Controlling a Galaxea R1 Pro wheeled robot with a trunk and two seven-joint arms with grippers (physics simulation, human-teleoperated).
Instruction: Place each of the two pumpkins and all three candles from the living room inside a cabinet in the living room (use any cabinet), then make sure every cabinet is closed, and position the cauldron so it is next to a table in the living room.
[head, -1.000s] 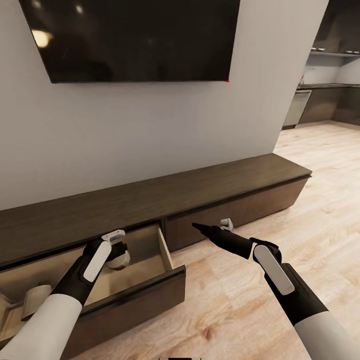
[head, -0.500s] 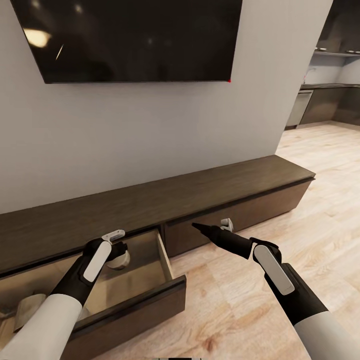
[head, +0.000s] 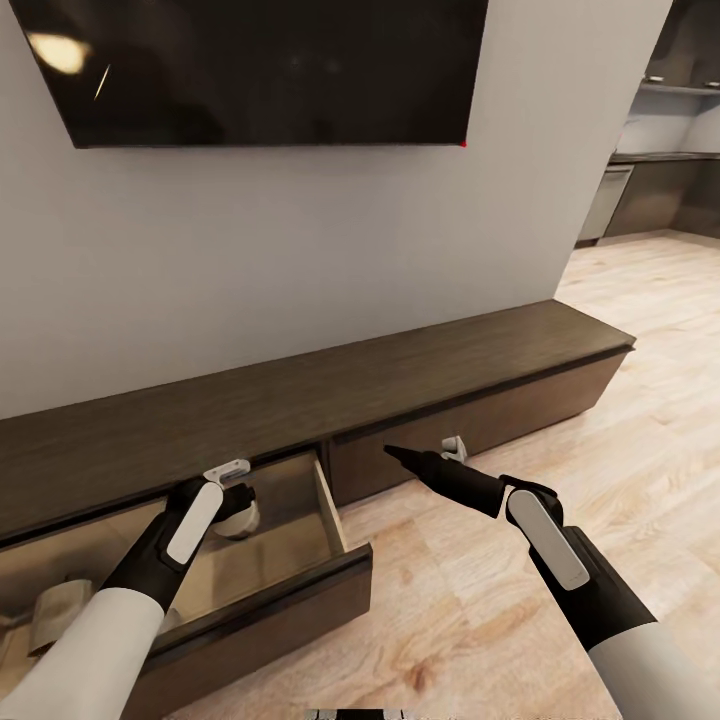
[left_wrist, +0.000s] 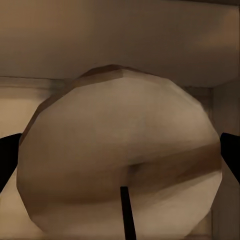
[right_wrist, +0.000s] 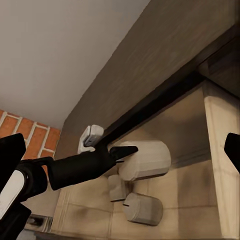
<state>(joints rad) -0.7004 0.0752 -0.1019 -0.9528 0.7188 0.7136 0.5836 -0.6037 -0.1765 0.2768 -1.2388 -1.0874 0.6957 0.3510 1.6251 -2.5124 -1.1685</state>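
The cabinet runs low along the wall, and its left drawer is pulled out. My left gripper is inside that drawer, shut on a beige candle. That candle spans the gap between both fingertips, and from the right wrist it shows as the held candle. Two more candles lie on the drawer's pale floor; one candle shows at the far left. My right gripper hovers open in front of the closed drawer front beside it. Pumpkins and cauldron are out of view.
A large dark TV hangs on the grey wall above the cabinet. Light wood floor stretches to the right toward a kitchen. A brick surface lies beyond the cabinet's far end.
The whole head view has shifted slightly, so the camera moved. Both arms and the held candle keep the same pose.
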